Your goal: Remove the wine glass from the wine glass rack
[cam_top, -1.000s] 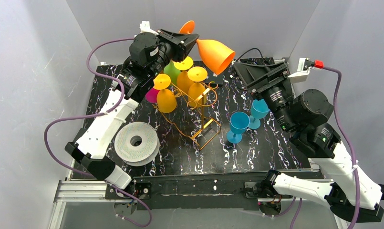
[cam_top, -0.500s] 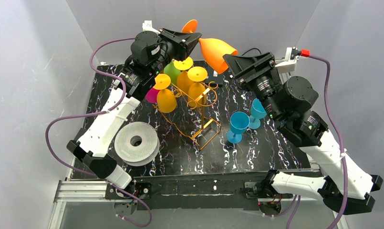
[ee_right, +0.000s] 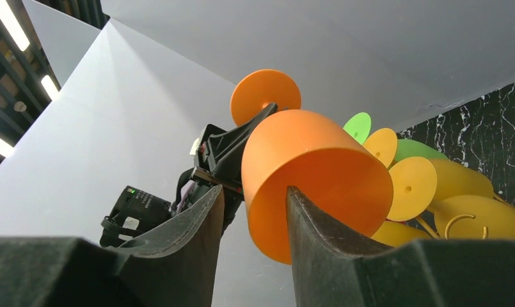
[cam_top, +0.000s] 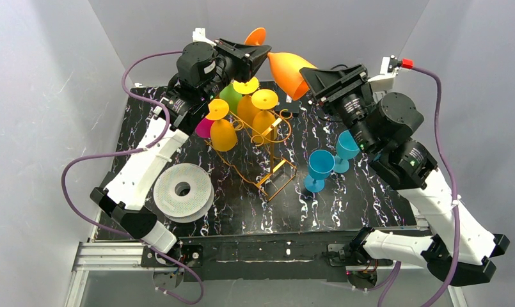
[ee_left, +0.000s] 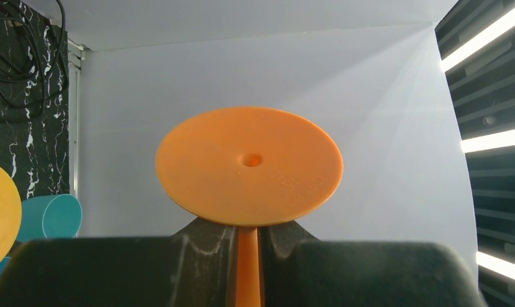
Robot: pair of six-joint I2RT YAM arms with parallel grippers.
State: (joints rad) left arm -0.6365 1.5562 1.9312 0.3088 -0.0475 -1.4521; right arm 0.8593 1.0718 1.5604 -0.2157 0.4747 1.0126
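My left gripper point(cam_top: 258, 54) is shut on the stem point(ee_left: 247, 268) of an orange wine glass point(cam_top: 290, 69) and holds it on its side in the air, above and behind the wine glass rack point(cam_top: 270, 167). The glass's round foot point(ee_left: 249, 165) is in the middle of the left wrist view. My right gripper point(cam_top: 311, 80) is open at the glass's bowl point(ee_right: 318, 169), with one finger on each side of the rim edge; I cannot tell whether they touch. Yellow point(cam_top: 223, 134), green point(cam_top: 229, 96) and magenta point(cam_top: 203, 128) glasses hang upside down on the orange-gold wire rack.
Two teal glasses point(cam_top: 320, 167) point(cam_top: 346, 148) stand upright on the black marbled table right of the rack, under my right arm. A round white filament spool point(cam_top: 183, 190) lies at front left. Grey walls close in the back and sides.
My right arm has swung left and up, bringing its open gripper to the orange glass's bowl. The left gripper has barely moved, with the glass tilting slightly.
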